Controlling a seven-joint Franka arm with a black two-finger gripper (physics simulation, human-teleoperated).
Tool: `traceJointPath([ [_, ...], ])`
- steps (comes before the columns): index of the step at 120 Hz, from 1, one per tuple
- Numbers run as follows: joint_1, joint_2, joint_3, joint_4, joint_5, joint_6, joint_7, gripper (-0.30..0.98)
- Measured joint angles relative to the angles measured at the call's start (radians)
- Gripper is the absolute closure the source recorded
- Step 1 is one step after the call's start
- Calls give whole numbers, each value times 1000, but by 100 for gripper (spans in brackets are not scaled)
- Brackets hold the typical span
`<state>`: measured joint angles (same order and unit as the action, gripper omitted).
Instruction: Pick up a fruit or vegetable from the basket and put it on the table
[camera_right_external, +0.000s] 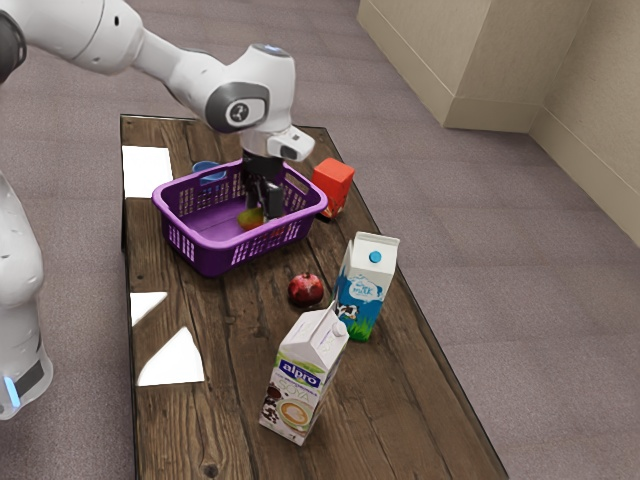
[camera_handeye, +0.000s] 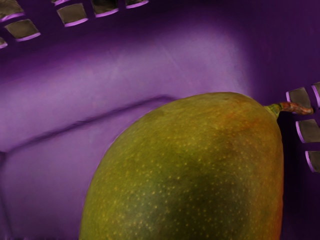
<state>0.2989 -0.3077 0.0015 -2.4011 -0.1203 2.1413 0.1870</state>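
While the exterior view gives the mango as a small green-and-orange shape inside the purple basket (camera_right_external: 208, 254), the wrist view brings out its speckled skin, olive green turning orange along one flank, and the short brown stem (camera_handeye: 296, 108) at its tip, pointing toward a slotted wall. In that closer view the mango (camera_handeye: 187, 170) lies on the basket's smooth floor. The exterior view adds the gripper (camera_right_external: 264, 211), which reaches down into the basket right beside the mango; whether it is open or closed, or has hold of the fruit, I cannot tell from either picture. That wider view also gives the surroundings: the basket sits on the wooden table (camera_right_external: 232, 370), with a red box (camera_right_external: 332, 184) just beside it at the exterior view's right and a blue container (camera_right_external: 208, 173) behind it, partly hidden by the rim. Nearer the viewer, a dark red pomegranate (camera_right_external: 306, 290) rests on the table near the basket, next to the blue-and-white milk carton (camera_right_external: 364, 288). Closer still stands the alpro soya carton (camera_right_external: 303, 375), upright. Bright white patches lie along the table's side at the exterior view's left.
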Motion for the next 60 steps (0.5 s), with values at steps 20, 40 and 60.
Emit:
traceJointPath([
  [20, 0, -2, 12, -1, -14, 1, 1, 17],
  [40, 0, -3, 17, 0, -12, 17, 2, 29],
  [60, -2, 3, 17, 0, 5, 68, -5, 38],
])
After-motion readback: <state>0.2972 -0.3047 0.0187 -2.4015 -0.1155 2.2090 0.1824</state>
